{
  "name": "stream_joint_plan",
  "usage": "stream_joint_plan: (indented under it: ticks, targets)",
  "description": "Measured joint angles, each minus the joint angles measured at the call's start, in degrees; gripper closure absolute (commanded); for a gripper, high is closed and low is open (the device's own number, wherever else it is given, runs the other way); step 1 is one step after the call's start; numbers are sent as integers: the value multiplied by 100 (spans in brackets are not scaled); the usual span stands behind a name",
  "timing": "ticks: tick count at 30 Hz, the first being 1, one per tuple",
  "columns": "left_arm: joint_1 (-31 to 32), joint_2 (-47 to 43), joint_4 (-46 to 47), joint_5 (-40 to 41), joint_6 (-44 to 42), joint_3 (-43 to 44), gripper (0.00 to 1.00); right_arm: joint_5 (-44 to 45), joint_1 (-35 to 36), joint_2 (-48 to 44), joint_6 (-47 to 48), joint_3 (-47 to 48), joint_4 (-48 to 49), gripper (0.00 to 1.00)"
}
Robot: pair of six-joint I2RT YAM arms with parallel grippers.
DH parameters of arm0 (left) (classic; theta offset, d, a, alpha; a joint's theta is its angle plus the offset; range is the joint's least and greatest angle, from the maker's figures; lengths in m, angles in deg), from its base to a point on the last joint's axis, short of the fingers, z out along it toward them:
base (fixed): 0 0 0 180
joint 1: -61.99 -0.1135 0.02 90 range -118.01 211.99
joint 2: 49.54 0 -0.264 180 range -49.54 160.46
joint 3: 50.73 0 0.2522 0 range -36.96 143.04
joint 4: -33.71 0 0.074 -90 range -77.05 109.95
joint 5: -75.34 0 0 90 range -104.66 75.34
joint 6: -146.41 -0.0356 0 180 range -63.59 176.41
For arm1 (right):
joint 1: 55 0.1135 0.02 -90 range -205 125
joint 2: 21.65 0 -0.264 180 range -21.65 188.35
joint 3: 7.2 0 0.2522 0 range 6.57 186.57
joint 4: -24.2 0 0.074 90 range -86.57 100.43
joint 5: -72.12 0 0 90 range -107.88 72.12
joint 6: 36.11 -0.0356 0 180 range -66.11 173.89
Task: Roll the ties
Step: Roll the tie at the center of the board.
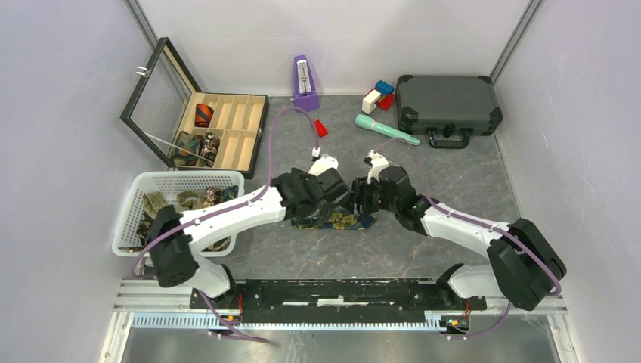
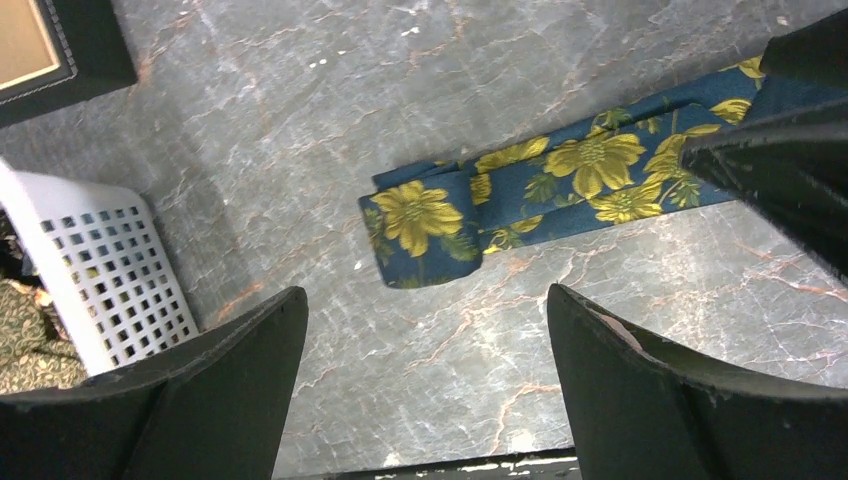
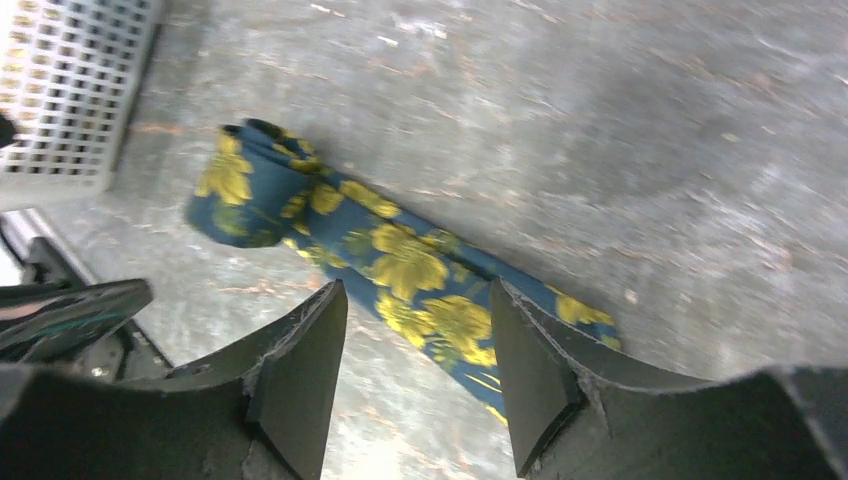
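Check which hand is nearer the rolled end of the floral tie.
Left. The left hand hovers over the rolled end; the right hand sits over the flat stretch of the tie, farther along.

Tie (image 2: 560,185) navy, yellow flowers; table (image 2: 400,90) grey, marbled; basket (image 2: 110,270) white; heap (image 1: 189,200) inside seemingly olive print.

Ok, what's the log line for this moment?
tie: one end rolled, rest flat | left gripper: open, above roll | right gripper: open, straddling tie
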Motion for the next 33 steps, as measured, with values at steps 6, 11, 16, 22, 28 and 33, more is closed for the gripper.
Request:
stream_joint_plan:
  ticks: [6, 11, 16, 22, 28, 33]
  targets:
    - [-509, -817, 24, -46, 0, -584, 5, 24, 614, 199, -157, 695, -35, 34]
    - [-1012, -1473, 85, -212, -2, -1174, 5, 127, 1058, 702, -332, 1231, -17, 30]
    - [-1353, -1974, 127, -356, -2, -1561, 5, 267, 1364, 1185, -509, 1510, -55, 30]
    - [-1622, -2393, 208, -492, -2, -1910, 6, 463, 1574, 1633, -634, 1886, -166, 37]
    - [-1698, -2533, 254, -592, -4, -2109, 6, 634, 1635, 1921, -739, 2127, -190, 44]
    - [-1703, -2559, 269, -616, -4, -2124, 6, 745, 1659, 2055, -780, 2166, -234, 46]
